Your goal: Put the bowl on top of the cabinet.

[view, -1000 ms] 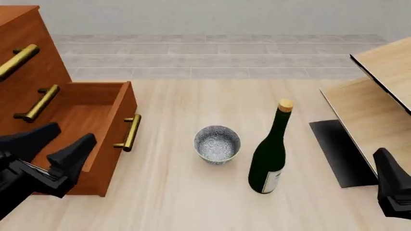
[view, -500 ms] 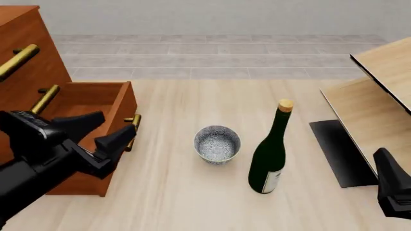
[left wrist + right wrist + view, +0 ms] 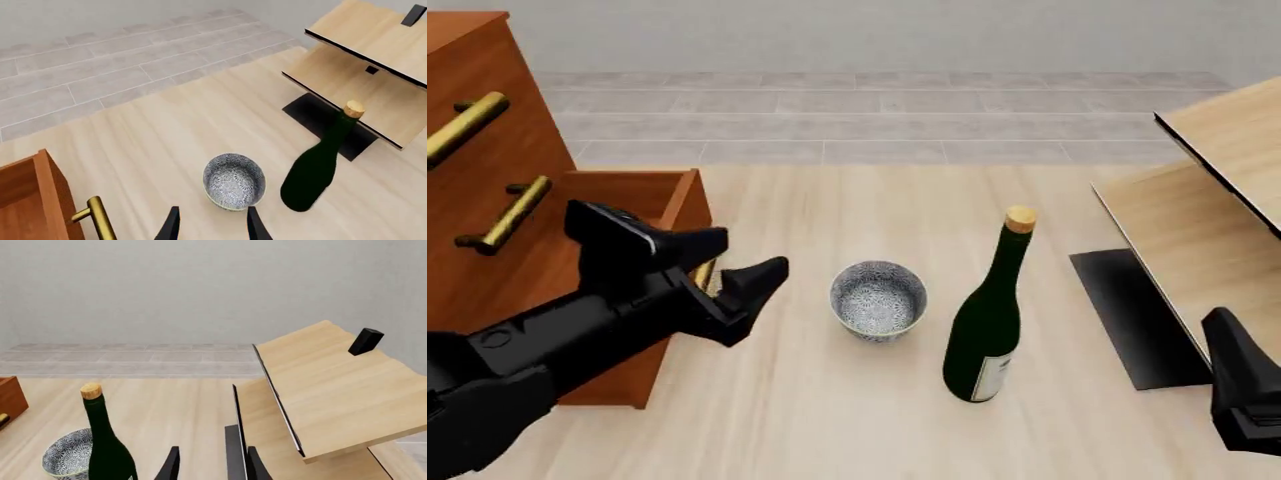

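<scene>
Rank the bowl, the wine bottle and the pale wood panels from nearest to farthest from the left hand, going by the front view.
From the left hand:
1. The bowl, just to its right at table centre.
2. The wine bottle, upright, right of the bowl.
3. The pale wood panels, at the far right edge.

Pale wood table (image 3: 827,420): bears cabinet (image 3: 494,150), bowl (image 3: 878,298), wine bottle (image 3: 988,320), light-wood panels (image 3: 1201,230) on black base.

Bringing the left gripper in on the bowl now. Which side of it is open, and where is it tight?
Open: the bare tabletop between the open drawer and the bowl, where the left gripper now is, and the strip beyond the bowl toward the tiled floor. Tight: the wine bottle stands close on the bowl's right, with pale wood panels further right.
</scene>
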{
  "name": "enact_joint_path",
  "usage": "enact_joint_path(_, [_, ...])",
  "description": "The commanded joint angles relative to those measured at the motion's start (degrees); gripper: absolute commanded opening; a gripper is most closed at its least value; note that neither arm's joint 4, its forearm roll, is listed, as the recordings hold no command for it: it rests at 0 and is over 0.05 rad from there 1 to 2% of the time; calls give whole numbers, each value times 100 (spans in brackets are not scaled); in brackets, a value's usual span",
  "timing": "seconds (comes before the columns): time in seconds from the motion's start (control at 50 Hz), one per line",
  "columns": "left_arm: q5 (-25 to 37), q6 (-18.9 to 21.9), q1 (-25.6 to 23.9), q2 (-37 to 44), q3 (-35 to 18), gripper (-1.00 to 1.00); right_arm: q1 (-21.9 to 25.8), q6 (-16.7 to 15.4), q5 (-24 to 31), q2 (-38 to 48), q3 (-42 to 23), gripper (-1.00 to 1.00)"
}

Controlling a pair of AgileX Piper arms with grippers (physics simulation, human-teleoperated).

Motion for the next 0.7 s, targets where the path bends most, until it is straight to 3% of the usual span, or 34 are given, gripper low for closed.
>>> enact_joint_path(0.02, [19, -84, -165, 647, -432, 100, 0, 0, 5, -4, -1, 100])
enact_joint_path(0.22, [62, -43, -297, 921, -678, 100, 0, 0, 10, -8, -3, 100])
enact_joint_path(0.34, [98, -229, -292, 1088, -829, 100, 1, -1, 38, -19, -21, 100])
enact_joint_path(0.48, [-38, -178, -142, 1330, -899, 100, 1, 0, 24, -13, -11, 100])
enact_joint_path(0.54, [-134, -368, -92, 1510, -907, 100, 1, 0, 11, -9, -3, 100])
enact_joint_path(0.7, [-558, -420, 83, 2103, -944, 100, 1, 0, 7, -3, -4, 100])
